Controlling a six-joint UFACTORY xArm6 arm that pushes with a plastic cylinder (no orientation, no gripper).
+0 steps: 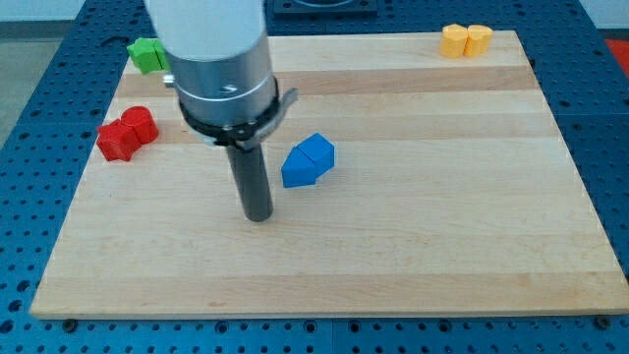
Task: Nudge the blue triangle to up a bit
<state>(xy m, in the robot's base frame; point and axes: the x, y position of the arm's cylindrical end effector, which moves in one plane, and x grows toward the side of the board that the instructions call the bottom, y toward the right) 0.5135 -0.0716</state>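
There are no fingers on this arm to stand apart or together: it ends in a plain dark rod, and my tip (257,215) rests on the wooden board (413,236) holding nothing and touching no block. The blue triangle (309,161) lies just beside the rod, toward the view's right and a little toward the view's top of the tip, with a narrow strip of bare wood between the two. The block is a wedge shape with its pointed end toward the view's top, and it sits near the middle of the board, slightly to the view's left of centre.

Around the blue triangle the wood is open on every side but the upper right (another blue block touches it there). Toward the view's top a wide run of bare board stretches to the far edge, and the view's right and bottom halves of the board carry no blocks except near the top right corner.

The other blocks, all but that second blue one, keep to the margins. A red block (127,133) of lumpy outline sits near the board's left edge, level with the arm's silver collar. A green block (147,54) lies at the top left corner, partly hidden behind the arm's white body (206,29), so its shape cannot be made out. A yellow block (465,40) sits near the top right corner, close to the far edge. The board rests on a blue perforated table (609,108); no containers show.
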